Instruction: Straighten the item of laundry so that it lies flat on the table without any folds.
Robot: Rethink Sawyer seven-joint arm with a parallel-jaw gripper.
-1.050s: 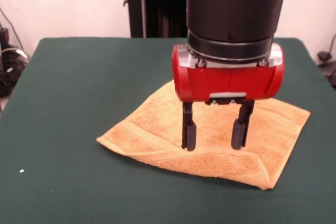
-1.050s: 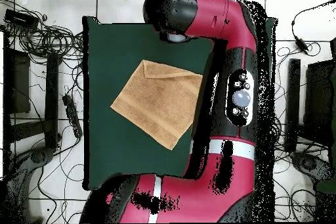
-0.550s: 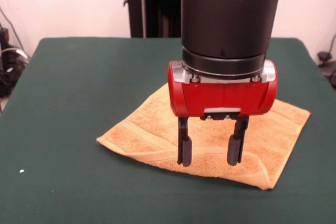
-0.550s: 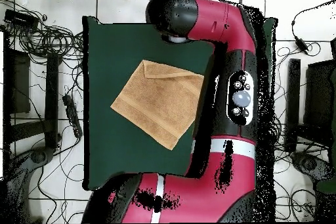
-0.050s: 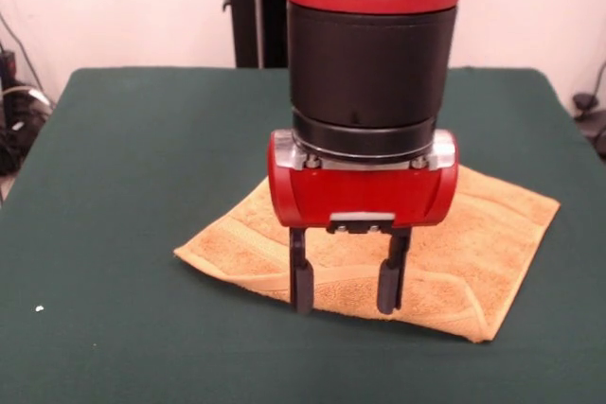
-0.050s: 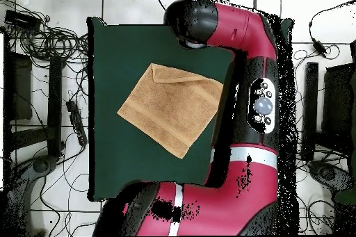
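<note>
The golden-orange towel, the item of laundry (image 5: 492, 243) (image 6: 170, 108), lies turned at an angle on the dark green table (image 5: 142, 139) (image 6: 132, 46). A narrow strip is folded over along its near edge in the front view. My gripper (image 5: 345, 292) hangs open just in front of that folded edge. Its two black fingers (image 5: 301, 283) point straight down, their tips well above the table, with nothing between them. In the overhead view the arm's black wrist (image 6: 195, 22) covers the gripper, just beyond the towel's folded side.
A small white speck (image 5: 39, 308) lies on the table near its left front corner. A black column (image 5: 256, 7) stands behind the table. Cables (image 6: 42, 39) and black equipment lie on the floor on both sides of the table.
The gripper has come down and moved to the left and slightly away from the camera, staying just in front of the towel's near folded edge. It has stayed open. The towel has not moved.
</note>
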